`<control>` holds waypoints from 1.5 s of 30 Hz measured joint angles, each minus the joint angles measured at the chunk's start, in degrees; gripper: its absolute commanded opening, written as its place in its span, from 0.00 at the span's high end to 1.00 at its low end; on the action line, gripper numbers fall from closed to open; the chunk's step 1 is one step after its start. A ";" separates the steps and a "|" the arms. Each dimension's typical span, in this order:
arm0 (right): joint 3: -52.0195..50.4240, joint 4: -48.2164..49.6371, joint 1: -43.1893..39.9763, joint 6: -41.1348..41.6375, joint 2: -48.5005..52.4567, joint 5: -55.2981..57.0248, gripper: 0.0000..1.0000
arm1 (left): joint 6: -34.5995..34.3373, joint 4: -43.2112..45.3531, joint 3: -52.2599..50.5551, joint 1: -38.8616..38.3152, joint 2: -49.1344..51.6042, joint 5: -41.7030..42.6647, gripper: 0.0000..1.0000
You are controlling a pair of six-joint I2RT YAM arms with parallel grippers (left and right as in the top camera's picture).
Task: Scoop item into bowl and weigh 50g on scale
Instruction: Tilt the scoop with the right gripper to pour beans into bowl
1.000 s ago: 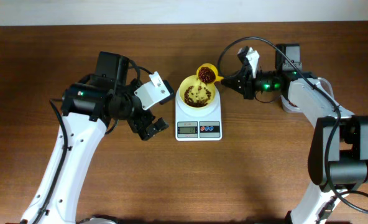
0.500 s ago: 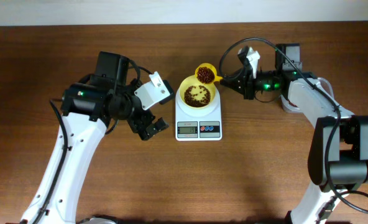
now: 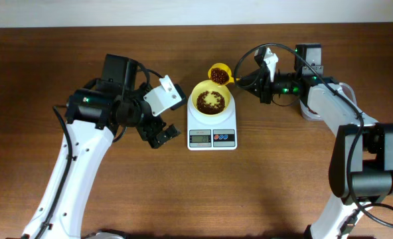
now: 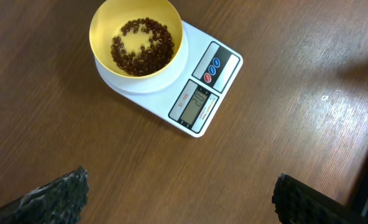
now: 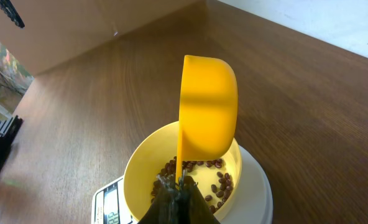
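Observation:
The pale-yellow bowl (image 3: 211, 98) sits on the white scale (image 3: 212, 126), a layer of dark reddish-brown beans (image 4: 142, 48) in its bottom. My right gripper (image 3: 248, 80) is shut on the handle of a bright-yellow scoop (image 3: 219, 74), which hangs just behind the bowl's far rim with beans still in its cup. In the right wrist view the scoop (image 5: 207, 115) stands above the bowl (image 5: 145, 162), its handle pinched in my right gripper (image 5: 179, 186). My left gripper (image 3: 162, 137) stands open over bare wood, left of the scale (image 4: 202, 93). Its dark fingertips (image 4: 56, 198) frame empty table.
The scale's grey display (image 4: 195, 104) and its red and blue buttons (image 4: 212, 66) face the table's front. Brown wooden table (image 3: 203, 192) spreads all round. A pale wall edge runs along the back.
The scoop has moved and turned only slightly by the bowl's far rim, with beans still in its cup. My left arm has not moved.

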 measured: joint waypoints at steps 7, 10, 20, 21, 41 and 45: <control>0.00 0.26 0.44 -0.13 0.00 0.00 0.96 | 0.00 0.02 0.00 0.00 0.00 0.00 0.01; 0.00 0.68 0.96 -0.13 0.00 0.00 0.96 | 0.00 0.02 0.00 0.00 0.00 0.00 0.01; 0.00 0.90 1.01 -0.11 0.00 0.00 0.96 | 0.00 0.00 0.00 0.00 0.00 0.00 0.01; 0.00 0.90 1.01 -0.13 0.00 0.00 0.96 | 0.00 0.00 0.00 0.00 0.00 0.00 0.01; 0.00 0.90 1.01 -0.11 0.00 -1.55 0.96 | 0.00 0.02 0.00 0.00 0.00 0.00 0.01; 0.00 0.90 1.01 -0.09 0.00 -1.55 0.96 | 0.00 0.00 0.00 0.00 0.00 0.00 0.01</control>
